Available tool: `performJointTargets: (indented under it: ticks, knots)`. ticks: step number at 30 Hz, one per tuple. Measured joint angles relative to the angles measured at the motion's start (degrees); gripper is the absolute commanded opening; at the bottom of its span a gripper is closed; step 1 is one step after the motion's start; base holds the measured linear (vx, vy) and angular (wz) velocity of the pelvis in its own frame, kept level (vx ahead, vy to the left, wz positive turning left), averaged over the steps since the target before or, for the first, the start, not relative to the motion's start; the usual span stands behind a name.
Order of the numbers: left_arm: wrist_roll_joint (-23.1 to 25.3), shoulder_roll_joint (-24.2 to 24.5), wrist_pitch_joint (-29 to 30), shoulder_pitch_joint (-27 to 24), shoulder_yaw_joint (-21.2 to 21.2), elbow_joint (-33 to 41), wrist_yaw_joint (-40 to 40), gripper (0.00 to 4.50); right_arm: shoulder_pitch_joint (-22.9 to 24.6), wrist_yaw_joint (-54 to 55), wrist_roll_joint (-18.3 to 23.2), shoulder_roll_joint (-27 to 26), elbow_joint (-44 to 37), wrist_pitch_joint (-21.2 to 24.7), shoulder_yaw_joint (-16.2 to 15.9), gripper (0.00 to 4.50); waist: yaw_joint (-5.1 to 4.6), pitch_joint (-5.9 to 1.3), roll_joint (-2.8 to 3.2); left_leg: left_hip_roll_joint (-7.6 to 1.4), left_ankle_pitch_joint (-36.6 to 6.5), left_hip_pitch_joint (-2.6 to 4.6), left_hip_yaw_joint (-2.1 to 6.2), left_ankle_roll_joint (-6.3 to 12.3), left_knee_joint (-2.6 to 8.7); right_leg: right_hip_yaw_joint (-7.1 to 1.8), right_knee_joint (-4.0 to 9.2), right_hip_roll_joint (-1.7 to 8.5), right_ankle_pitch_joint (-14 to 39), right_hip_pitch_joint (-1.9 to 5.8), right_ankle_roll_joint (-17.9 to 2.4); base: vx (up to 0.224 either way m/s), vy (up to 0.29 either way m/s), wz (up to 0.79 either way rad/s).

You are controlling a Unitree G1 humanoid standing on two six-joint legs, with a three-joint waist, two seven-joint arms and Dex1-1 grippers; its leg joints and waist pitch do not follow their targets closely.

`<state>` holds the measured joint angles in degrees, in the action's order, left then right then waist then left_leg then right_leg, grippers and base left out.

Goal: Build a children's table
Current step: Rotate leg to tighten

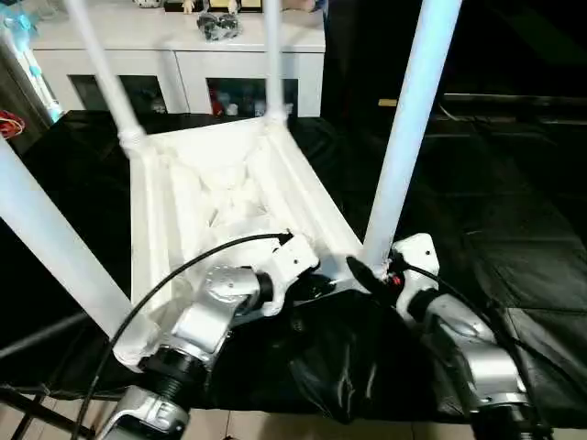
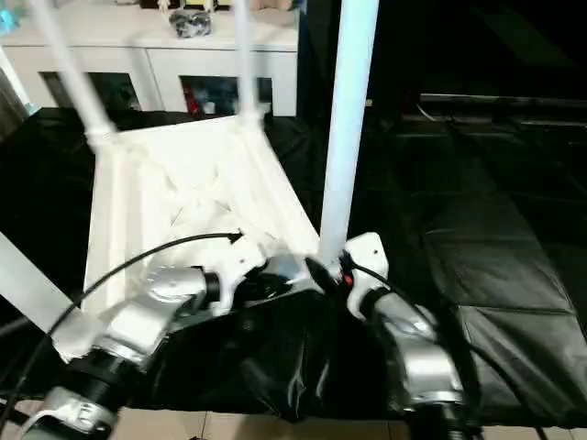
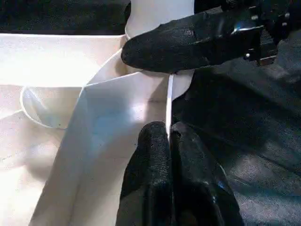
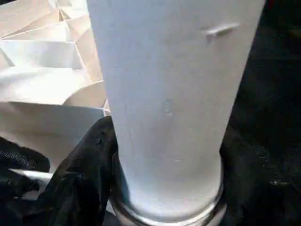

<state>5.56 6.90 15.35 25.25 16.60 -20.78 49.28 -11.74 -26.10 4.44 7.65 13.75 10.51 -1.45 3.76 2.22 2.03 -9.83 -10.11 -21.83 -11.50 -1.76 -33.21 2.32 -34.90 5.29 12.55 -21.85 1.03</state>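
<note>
now table leg (image 4: 164, 103) between right pincer (image 1: 371, 272)

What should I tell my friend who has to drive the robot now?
Left gripper: shut, pinching the thin edge of the table top near the close right corner.
Right gripper: its fingers sit around the base of the near right leg, right at its corner socket.
Table: upside down on the black cloth, ribbed underside up, in front of a white cabinet.
Done: all four legs stand in their corner sockets.
Left: I can't tell if the near right leg is fully seated. Probably check it, let go, then turn the table onto its legs.
</note>
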Motion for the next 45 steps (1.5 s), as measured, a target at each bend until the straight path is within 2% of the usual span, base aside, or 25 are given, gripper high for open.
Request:
performJointTargets:
  ticks: [3, 4, 5, 9, 14, 23, 34, 41, 45]
  knots:
    - [0.00, 0.25, 0.00, -0.07, 0.00, 0.39, 0.68, 0.00, 0.02, -0.95, 0.36, -0.02, -0.35, 0.22, 0.00, 3.51, -0.13, 0.02, -0.02, 0.00, 0.00, -0.03, 0.00, 0.00, 0.04, 0.01, 0.01, 0.00, -0.04, -0.03, -0.07, 0.000, 0.000, 0.00]
    - [0.00, 0.35, 0.00, -0.18, 0.00, 0.59, 0.75, 0.00, 0.02, -1.23, 0.38, 0.02, -0.41, 0.29, 0.00, 3.77, -0.18, 0.02, -0.03, 0.00, 0.00, -0.04, 0.00, 0.00, 0.04, 0.02, 0.02, 0.00, -0.07, -0.03, -0.11, 0.000, 0.000, 0.00]
    - [-0.02, 0.45, 0.00, -0.24, -0.01, 0.74, 0.97, 0.00, 0.01, -1.63, 0.39, 0.23, -0.52, 0.39, 0.00, 3.77, -0.19, 0.03, -0.04, 0.00, 0.00, -0.05, 0.00, 0.00, 0.04, 0.02, 0.02, 0.00, -0.07, -0.04, -0.11, 0.000, 0.000, 0.00]
    - [-1.41, 2.24, -0.01, -0.56, 0.06, 1.69, 4.60, 0.00, 0.01, -8.91, 0.92, 4.30, -1.46, 0.49, -1.69, 3.91, -0.17, 0.06, -0.04, 0.00, 0.00, -0.13, 0.00, 0.00, 0.10, 0.04, 0.04, 0.00, -0.08, -0.09, -0.13, 0.000, 0.000, 0.00]
    - [-3.60, 6.28, -1.51, -0.75, 0.79, 2.56, 12.73, 0.00, 0.12, -20.72, 2.35, 10.94, -3.31, 0.16, -5.25, 3.91, 0.51, 0.08, -0.04, -0.04, 0.01, -0.19, 0.00, 0.01, 0.23, 0.12, 0.05, -0.02, 0.04, -0.13, -0.01, 0.000, 0.000, 0.00]
    - [-5.95, 10.97, -4.43, -0.22, 1.28, 1.70, 21.82, 0.00, 0.27, -34.31, 4.70, 17.88, -5.68, 0.21, -8.47, 3.91, 1.53, 0.32, -0.45, -0.04, 0.01, -0.25, -0.01, 0.02, 0.16, 0.12, 0.09, -0.01, 0.10, -0.11, -0.03, 0.000, 0.000, 0.00]
    - [-7.02, 12.71, -4.92, -0.03, 2.25, 1.69, 26.06, 0.00, 0.16, -39.49, 5.96, 20.29, -6.09, 0.73, -9.58, 2.87, 2.06, 0.37, -1.04, -0.05, 0.01, -0.24, -0.01, 0.02, 0.05, 0.12, 0.01, 0.01, 0.10, -0.08, -0.04, 0.000, 0.000, 0.00]
    - [-6.94, 12.57, -5.00, -0.04, 2.31, 1.66, 25.20, 0.00, 0.27, -39.20, 5.99, 19.42, -5.70, 0.54, -9.48, 2.69, 2.13, 0.34, -1.12, -0.05, 0.01, -0.23, -0.01, 0.03, 0.00, 0.11, -0.05, 0.01, 0.10, -0.08, -0.04, 0.000, 0.000, 0.00]
    - [-5.62, 10.68, -4.97, -0.05, 1.69, 1.06, 20.87, 0.00, 0.92, -34.41, 5.95, 16.97, -4.12, 0.35, -7.14, 2.68, 2.02, 0.32, -1.15, -0.06, 0.01, -0.12, -0.01, 0.02, -0.07, 0.09, -0.08, 0.01, -0.02, 0.01, -0.20, 0.000, 0.000, 0.00]
